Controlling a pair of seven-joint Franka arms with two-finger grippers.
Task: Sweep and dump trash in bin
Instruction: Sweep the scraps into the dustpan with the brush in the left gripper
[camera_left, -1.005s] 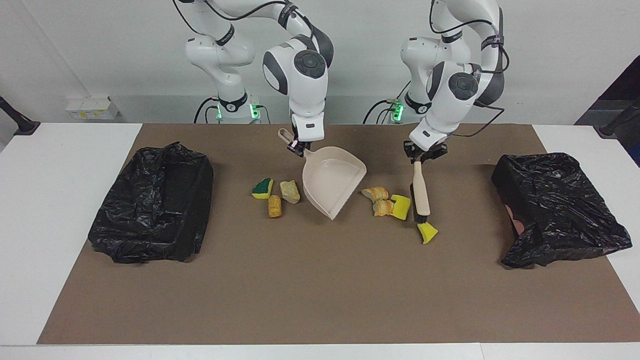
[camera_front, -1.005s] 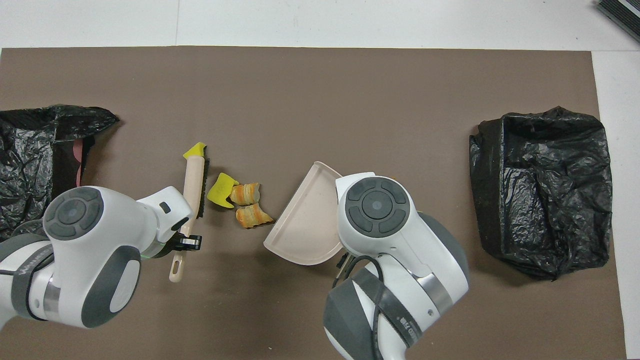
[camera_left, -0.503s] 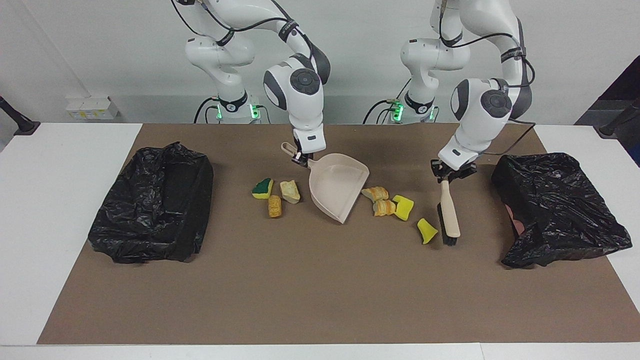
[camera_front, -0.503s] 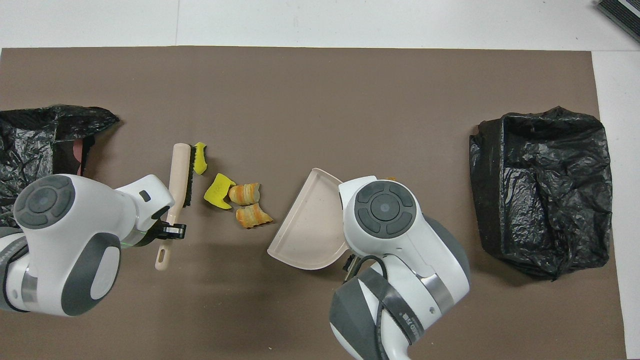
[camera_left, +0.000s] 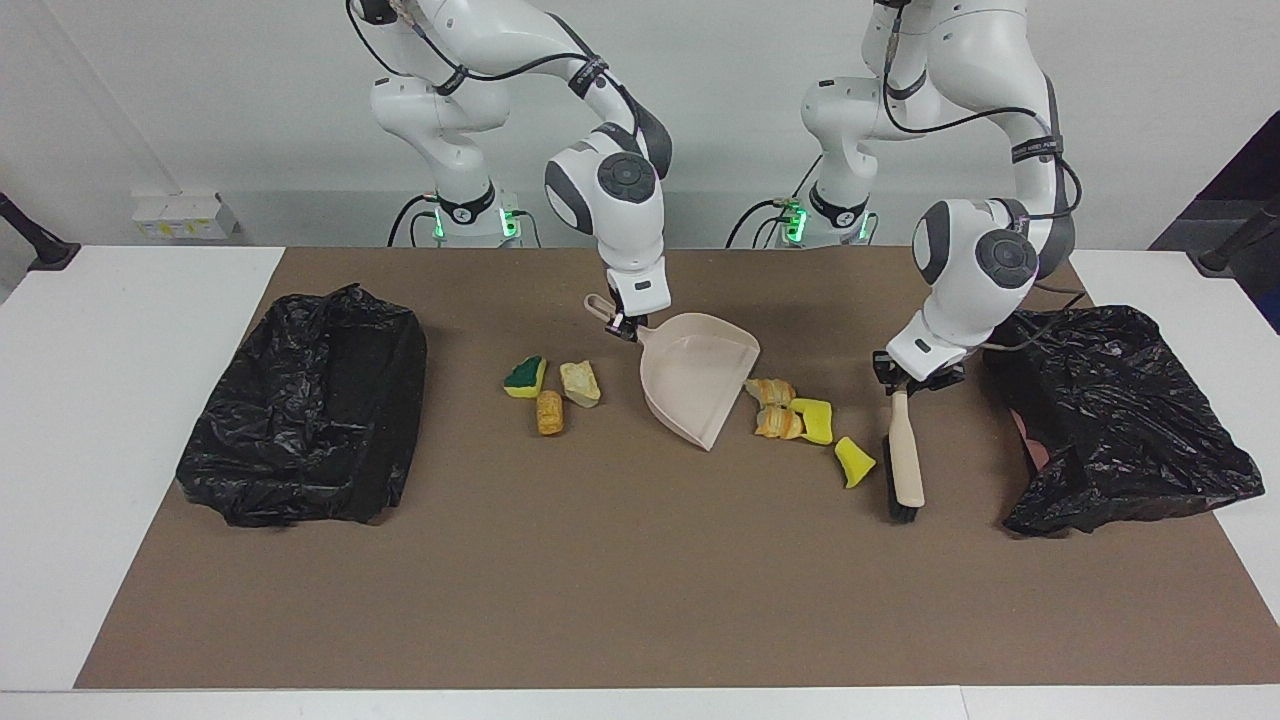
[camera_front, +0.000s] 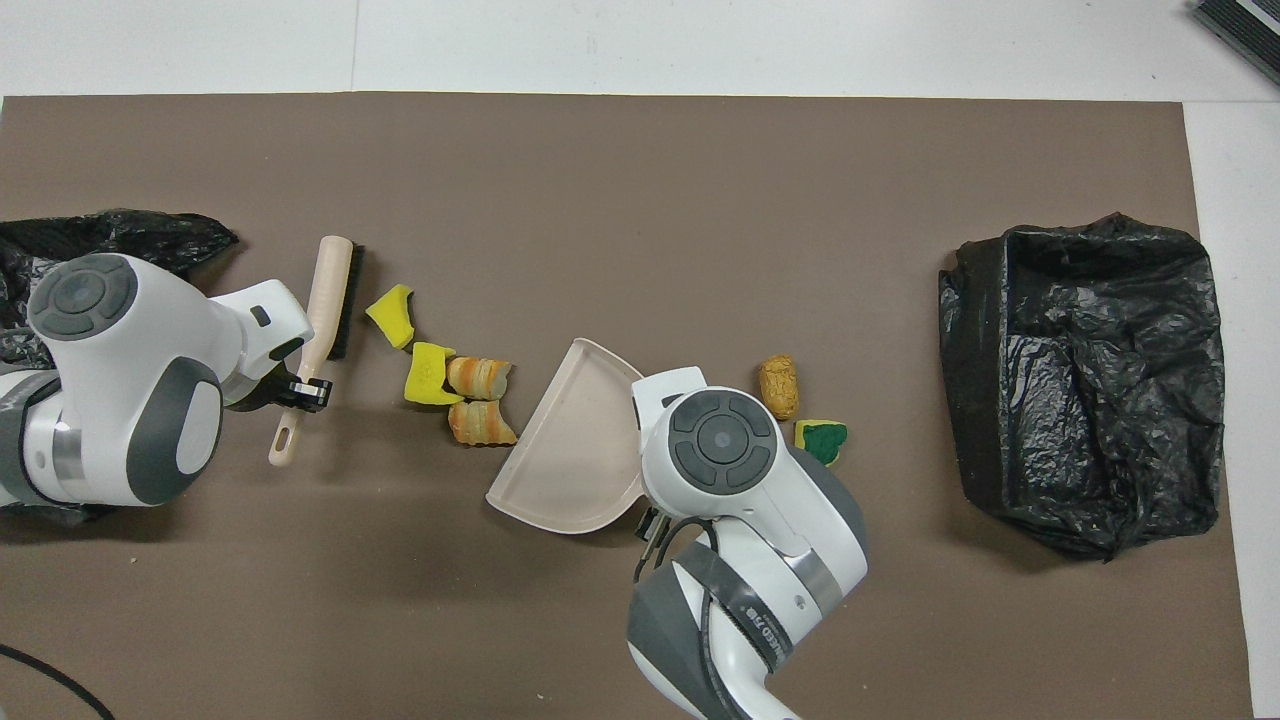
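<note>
The right gripper (camera_left: 624, 326) clenches the dustpan (camera_left: 700, 388) handle, the mouth toward the scraps (camera_left: 790, 418); the left gripper (camera_left: 906, 382) grips the brush (camera_left: 905, 460) beside them, ready to sweep.

Dustpan (camera_left: 700, 385): mid-table, between two scrap clusters
Brush (camera_left: 903, 458): toward left arm's end, beside scraps (camera_left: 805, 420)
Bins (camera_left: 305, 405): at both table ends

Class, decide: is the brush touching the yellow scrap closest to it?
Apart. The overhead view shows bare mat between the brush and the yellow scrap.

Beige dustpan (camera_left: 700, 385), yellow, perhaps orange-striped trash (camera_left: 810, 421)
</note>
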